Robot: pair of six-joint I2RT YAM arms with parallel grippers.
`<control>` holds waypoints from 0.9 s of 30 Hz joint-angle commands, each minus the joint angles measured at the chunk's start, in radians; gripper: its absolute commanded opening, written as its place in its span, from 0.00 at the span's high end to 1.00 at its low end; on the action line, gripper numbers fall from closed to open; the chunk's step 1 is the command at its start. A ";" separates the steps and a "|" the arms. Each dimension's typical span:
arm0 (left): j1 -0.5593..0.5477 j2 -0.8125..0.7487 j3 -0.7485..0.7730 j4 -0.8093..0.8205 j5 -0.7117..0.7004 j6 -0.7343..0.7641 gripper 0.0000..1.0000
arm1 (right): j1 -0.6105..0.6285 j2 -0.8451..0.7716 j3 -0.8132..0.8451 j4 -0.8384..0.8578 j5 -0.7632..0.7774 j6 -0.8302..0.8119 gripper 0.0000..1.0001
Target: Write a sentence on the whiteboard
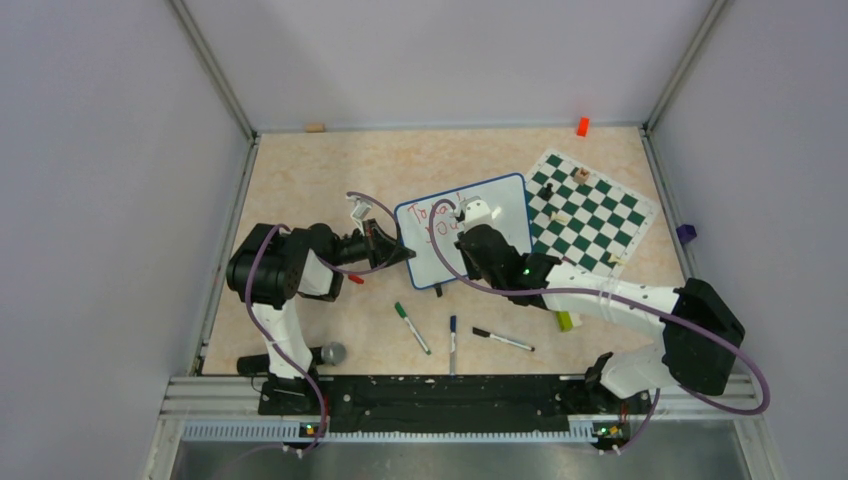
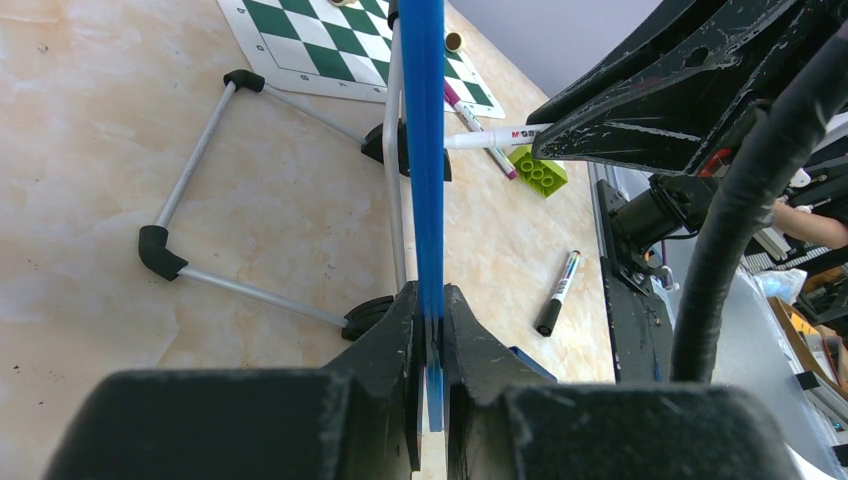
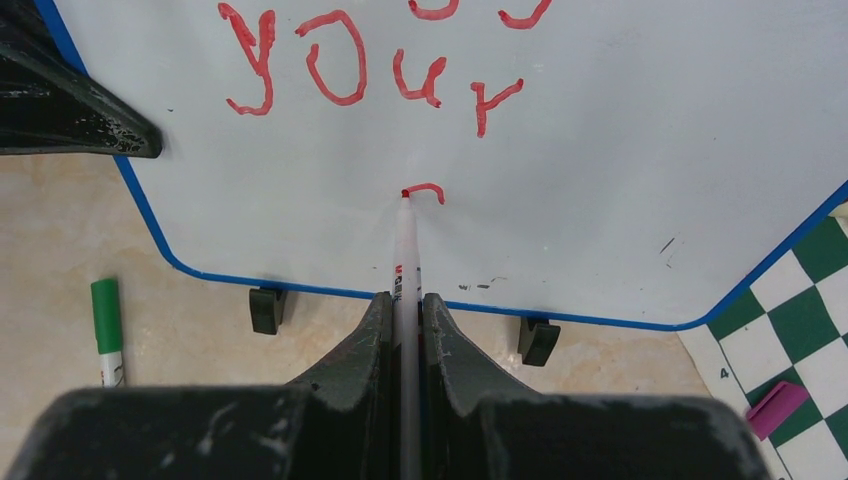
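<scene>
The whiteboard (image 1: 505, 215), white with a blue frame, stands tilted at mid-table. My left gripper (image 1: 402, 250) is shut on its left edge; the left wrist view shows the blue frame (image 2: 425, 150) pinched between the fingers of my left gripper (image 2: 430, 300). My right gripper (image 1: 472, 240) is shut on a white marker (image 3: 405, 250). Its red tip touches the board (image 3: 620, 150) at a short red stroke (image 3: 426, 188). The sentence (image 1: 440, 215) is in red: "your" (image 3: 340, 70) shows whole, and the line above it is cut off.
Green (image 1: 411, 327), blue (image 1: 452, 340) and black (image 1: 503, 340) markers lie in front of the board. The chess mat (image 1: 590, 210) with small pieces lies to its right. A green brick (image 1: 565, 320), a red cap (image 1: 355, 279) and a grey round object (image 1: 333, 353) lie near the arms.
</scene>
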 commanded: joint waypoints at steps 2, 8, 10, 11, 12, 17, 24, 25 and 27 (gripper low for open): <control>-0.005 -0.014 -0.001 0.102 0.040 0.038 1.00 | 0.011 -0.004 0.019 0.008 -0.010 0.000 1.00; -0.004 -0.015 -0.001 0.103 0.039 0.038 1.00 | 0.011 -0.007 0.022 -0.013 0.001 -0.002 1.00; -0.004 -0.016 -0.001 0.103 0.039 0.038 1.00 | 0.010 -0.006 0.022 -0.018 -0.003 -0.002 1.00; -0.005 -0.016 -0.001 0.102 0.040 0.038 1.00 | 0.010 -0.006 0.021 -0.020 -0.003 -0.002 1.00; -0.004 -0.016 -0.002 0.102 0.040 0.039 1.00 | 0.010 -0.006 0.021 -0.021 -0.001 -0.001 1.00; -0.005 -0.014 -0.002 0.103 0.039 0.039 1.00 | 0.011 -0.007 0.021 -0.031 0.040 -0.004 1.00; -0.004 -0.014 -0.001 0.103 0.040 0.038 1.00 | 0.009 -0.003 0.045 -0.021 0.084 -0.013 1.00; -0.005 -0.015 -0.001 0.103 0.040 0.038 1.00 | 0.009 0.001 0.054 -0.020 0.087 -0.019 1.00; -0.004 -0.016 -0.001 0.103 0.040 0.038 1.00 | 0.009 0.006 0.069 -0.018 0.090 -0.028 1.00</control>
